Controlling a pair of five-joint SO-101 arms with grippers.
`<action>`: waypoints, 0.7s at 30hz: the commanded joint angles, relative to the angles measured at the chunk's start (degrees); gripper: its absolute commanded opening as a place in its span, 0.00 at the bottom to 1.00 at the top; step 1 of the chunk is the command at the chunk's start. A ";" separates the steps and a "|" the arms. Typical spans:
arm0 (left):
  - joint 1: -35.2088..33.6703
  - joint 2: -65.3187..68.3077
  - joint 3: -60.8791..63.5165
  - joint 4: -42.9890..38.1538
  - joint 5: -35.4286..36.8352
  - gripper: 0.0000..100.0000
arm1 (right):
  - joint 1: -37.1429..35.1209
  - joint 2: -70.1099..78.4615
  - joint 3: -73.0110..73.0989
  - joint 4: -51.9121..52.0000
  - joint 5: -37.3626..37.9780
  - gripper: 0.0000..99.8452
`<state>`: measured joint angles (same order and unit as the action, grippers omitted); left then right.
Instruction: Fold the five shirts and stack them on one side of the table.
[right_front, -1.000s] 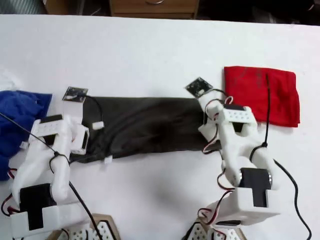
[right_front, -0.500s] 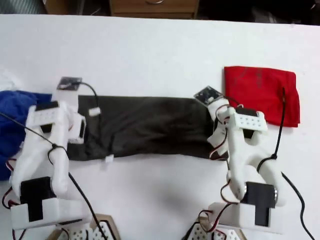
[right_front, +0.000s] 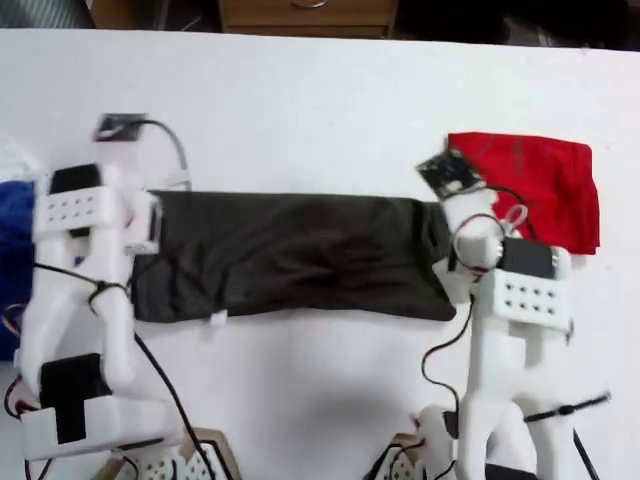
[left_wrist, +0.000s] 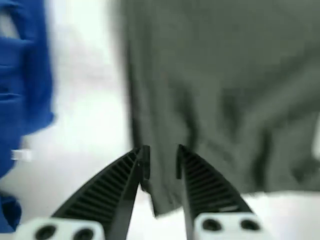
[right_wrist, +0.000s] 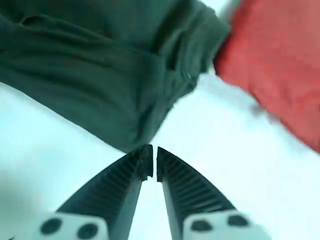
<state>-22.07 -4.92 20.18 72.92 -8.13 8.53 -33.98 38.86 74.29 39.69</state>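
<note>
I see the dark shirt (right_front: 290, 255) lying flat as a long folded strip across the middle of the bench (right_front: 320, 100). The folded red shirt (right_front: 530, 185) sits just beside its right end, touching or nearly so. The blue shirt (right_front: 12, 215) is bunched at the left edge of the bench, near the dark shirt's left end.

My left gripper (left_wrist: 161, 161) hangs over the dark shirt's left end, close to a corner. Its fingers (left_wrist: 127, 180) stand a little apart, with cloth showing below the gap. I can't see anything held.

My right gripper (right_wrist: 154, 162) is over bare bench just off the dark shirt's right corner. Its fingers (right_wrist: 177, 185) are almost closed, only a thin slit between them and nothing in it. The red shirt lies off to one side of it.
</note>
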 joint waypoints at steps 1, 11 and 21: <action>-3.52 -0.18 1.10 -5.19 -1.14 0.19 | 7.43 -2.42 0.09 2.24 0.44 0.12; -3.87 17.93 -5.49 -5.27 -0.97 0.21 | 23.08 -3.03 4.75 2.07 11.78 0.06; -2.20 36.57 -20.26 4.66 -1.14 0.21 | 26.95 -2.95 5.10 1.98 14.24 0.06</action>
<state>-25.67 28.75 2.42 76.00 -8.92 34.90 -34.95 44.13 75.78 53.41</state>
